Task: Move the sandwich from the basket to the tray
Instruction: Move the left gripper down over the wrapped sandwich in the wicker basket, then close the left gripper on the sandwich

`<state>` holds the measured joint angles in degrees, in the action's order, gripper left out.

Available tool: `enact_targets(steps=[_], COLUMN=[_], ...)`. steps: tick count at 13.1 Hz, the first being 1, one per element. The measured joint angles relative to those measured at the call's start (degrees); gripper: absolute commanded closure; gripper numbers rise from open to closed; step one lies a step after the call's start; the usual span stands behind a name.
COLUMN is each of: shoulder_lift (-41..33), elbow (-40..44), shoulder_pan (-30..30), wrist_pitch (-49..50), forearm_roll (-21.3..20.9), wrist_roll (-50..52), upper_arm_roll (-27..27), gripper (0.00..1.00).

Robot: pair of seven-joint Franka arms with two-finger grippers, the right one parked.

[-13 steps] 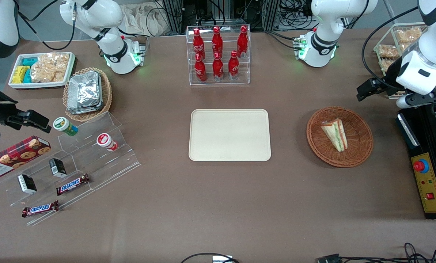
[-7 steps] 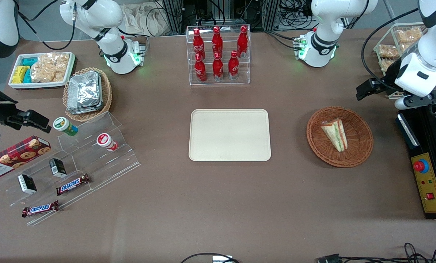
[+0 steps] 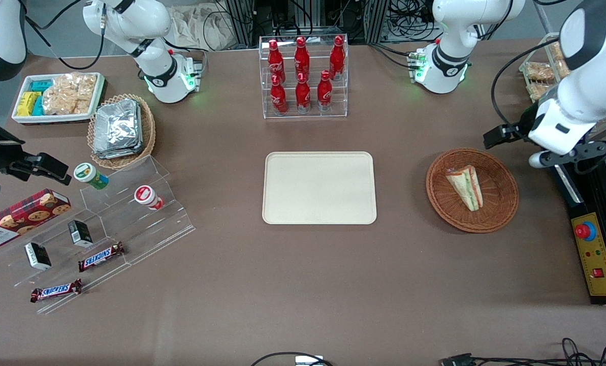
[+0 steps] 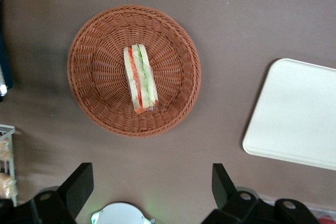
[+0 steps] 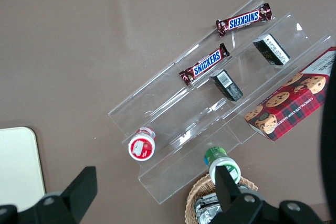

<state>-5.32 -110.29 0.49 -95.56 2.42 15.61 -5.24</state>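
Observation:
The sandwich (image 3: pixel 465 187), a wedge with green and red-orange layers, lies in the round reddish-brown wicker basket (image 3: pixel 437 198). The cream tray (image 3: pixel 319 188) lies bare at the table's middle, beside the basket toward the parked arm's end. My left gripper (image 3: pixel 554 155) hangs high above the table beside the basket's rim, toward the working arm's end. In the left wrist view its fingers (image 4: pixel 79 182) stand wide apart, so the gripper (image 4: pixel 151 182) is open and holds nothing. That view also shows the sandwich (image 4: pixel 140 85), the basket (image 4: pixel 178 61) and a corner of the tray (image 4: pixel 299 114).
A black control box (image 3: pixel 595 229) with a red button stands close to the basket, at the working arm's end. A wire basket of snacks (image 3: pixel 536 71) and the arm's base (image 3: pixel 442 66) are farther from the camera. A clear rack of red bottles (image 3: pixel 303 76) stands past the tray.
My left arm has swung toward the basket and a little nearer the camera. The sandwich, basket and tray have not moved.

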Motion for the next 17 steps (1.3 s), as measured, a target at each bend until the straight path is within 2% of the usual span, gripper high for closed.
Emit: enact_targets(steps=[4,11,14,17], shoulder_lift=[-0.1,1.0,5.1,11.6], elbow=[-12.3,-28.4,-33.5,-34.8], shoulder_pan=[0.1,0.1,0.2,0.3], wrist_pitch=[-13.5,-34.2,-45.5,-54.4], forearm_roll=[0.0,0.0,-0.1,-0.9], wrist_roll=[0.0,0.0,-0.1,-0.4], upper_arm_roll=[1.0,1.0,1.9,2.9], gripper=[0.00,0.00,0.00,0.00])
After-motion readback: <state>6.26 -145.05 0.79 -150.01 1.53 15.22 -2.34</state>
